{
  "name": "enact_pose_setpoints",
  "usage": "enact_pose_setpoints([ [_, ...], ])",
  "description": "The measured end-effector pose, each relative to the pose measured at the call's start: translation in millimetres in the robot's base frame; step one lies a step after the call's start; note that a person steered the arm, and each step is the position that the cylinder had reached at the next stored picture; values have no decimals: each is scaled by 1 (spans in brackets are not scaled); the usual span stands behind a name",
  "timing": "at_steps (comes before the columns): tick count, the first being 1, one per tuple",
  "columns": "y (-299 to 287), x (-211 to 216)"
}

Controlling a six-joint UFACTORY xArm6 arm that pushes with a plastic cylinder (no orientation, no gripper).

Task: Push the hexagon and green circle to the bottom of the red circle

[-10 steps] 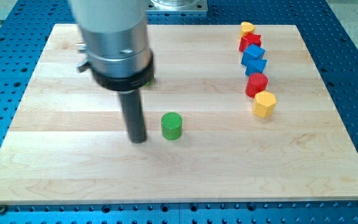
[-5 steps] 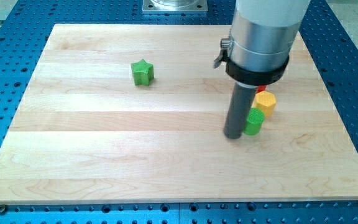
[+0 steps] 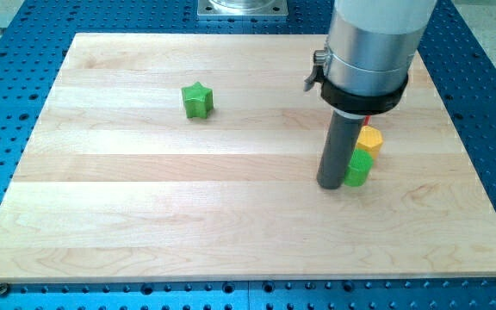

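Observation:
My tip [image 3: 331, 185] rests on the board right against the left side of the green circle [image 3: 359, 169], a short green cylinder. The yellow hexagon [image 3: 370, 139] sits just above the green circle, touching or nearly touching it. Only a sliver of the red circle [image 3: 367, 121] shows above the hexagon; the arm's grey body hides the rest of it and the other blocks at the view's upper right.
A green star [image 3: 197, 100] lies alone at the upper left of the wooden board [image 3: 145, 215]. The arm's wide body [image 3: 370, 52] covers the board's upper right. Blue perforated table surrounds the board.
My tip swept from the board's left-centre to the right, pushing the green circle up to the yellow hexagon. In the last half second it nudged slightly further right and a touch up.

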State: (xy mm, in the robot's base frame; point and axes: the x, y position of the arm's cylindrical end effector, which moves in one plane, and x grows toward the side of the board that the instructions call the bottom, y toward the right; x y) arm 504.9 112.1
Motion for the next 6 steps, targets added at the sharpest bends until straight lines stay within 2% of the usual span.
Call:
enact_pose_setpoints([
  [3,23,1],
  [4,-61,-13],
  [5,-189,-67],
  [6,-313,-94],
])
